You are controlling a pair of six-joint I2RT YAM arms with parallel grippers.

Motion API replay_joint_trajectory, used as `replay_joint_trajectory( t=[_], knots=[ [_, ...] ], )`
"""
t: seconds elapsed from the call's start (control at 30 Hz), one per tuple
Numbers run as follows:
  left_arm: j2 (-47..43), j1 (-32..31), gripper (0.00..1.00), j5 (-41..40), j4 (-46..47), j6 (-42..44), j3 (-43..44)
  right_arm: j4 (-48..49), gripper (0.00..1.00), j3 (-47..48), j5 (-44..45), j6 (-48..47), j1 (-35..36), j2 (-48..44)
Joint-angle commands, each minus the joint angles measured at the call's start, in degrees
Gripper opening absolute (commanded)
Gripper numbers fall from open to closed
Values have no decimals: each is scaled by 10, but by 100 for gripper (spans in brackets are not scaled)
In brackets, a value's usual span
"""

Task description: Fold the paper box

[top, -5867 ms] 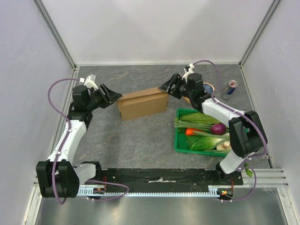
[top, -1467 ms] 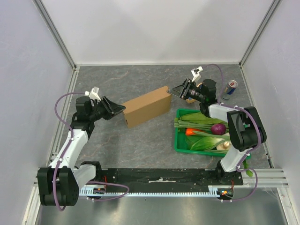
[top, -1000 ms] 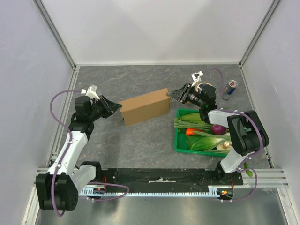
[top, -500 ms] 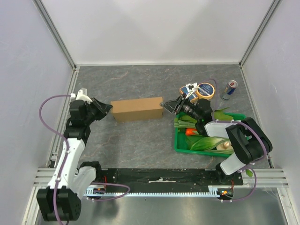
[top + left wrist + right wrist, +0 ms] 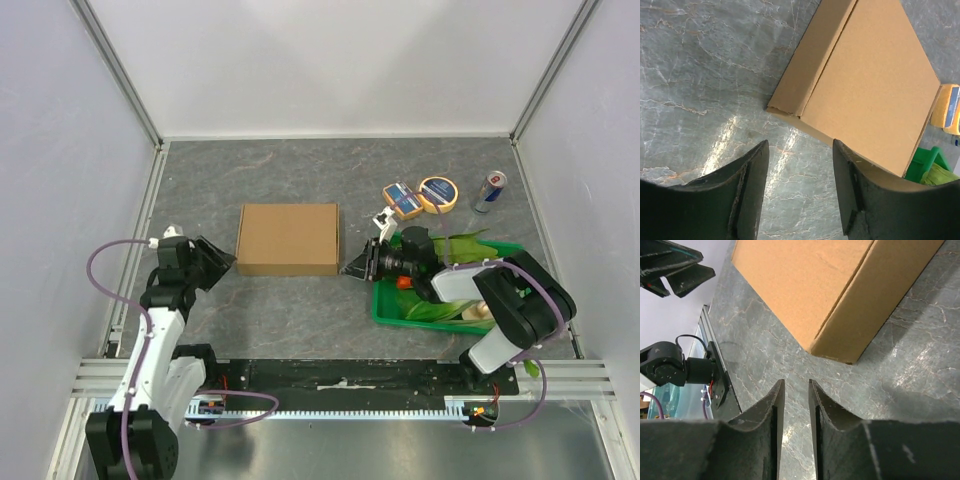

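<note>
From above, the paper box point(image 5: 288, 239) lies closed and flat on the table point(image 5: 300, 310), between the left gripper point(image 5: 215, 262) and the right gripper point(image 5: 358, 265) — neither touches it. Left wrist: fingers point(image 5: 752, 165) well apart, empty. Right wrist: fingers point(image 5: 776, 400) nearly together, empty. The box is probably light, stiff and dentable — best held by opposite side walls.

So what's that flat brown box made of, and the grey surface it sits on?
The paper box looks like plain matte brown cardboard: unprinted, with crisp folded edges. The table looks like grey stone or a stone-print sheet, veined and slightly glossy; I cannot tell which.
</note>
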Motion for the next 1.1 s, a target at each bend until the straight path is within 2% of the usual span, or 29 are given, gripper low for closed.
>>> replay_joint_trajectory(
  t=[0.0, 0.13, 0.23, 0.33, 0.53, 0.7, 0.73, 0.83, 1.07],
  knots=[
    [37, 4, 62, 2, 10, 2, 63, -134, 34, 33, 16, -40, -3, 10],
    [28, 4, 65, 11, 8, 40, 84, -212, 42, 56, 33, -83, -3, -39],
    [20, 4, 68, 60, 25, 77, 90, -301, 50, 86, 70, -146, -3, -84],
    [26, 4, 69, 188, 58, 117, 112, -465, 59, 153, 132, -218, -3, -130],
    [40, -2, 69, 328, 92, 131, 210, -652, 71, 305, 285, -291, -2, -219],
    [13, -30, 69, 353, 134, 90, 247, -699, 79, 355, 348, -310, -2, -293],
    [7, -63, 69, 352, 152, 77, 253, -701, 80, 356, 360, -309, -3, -325],
    [-12, -91, 69, 350, 168, 74, 277, -701, 82, 364, 377, -313, -3, -392],
    [-42, -98, 70, 342, 156, 105, 362, -692, 89, 387, 443, -328, -3, -527]
  ],
)
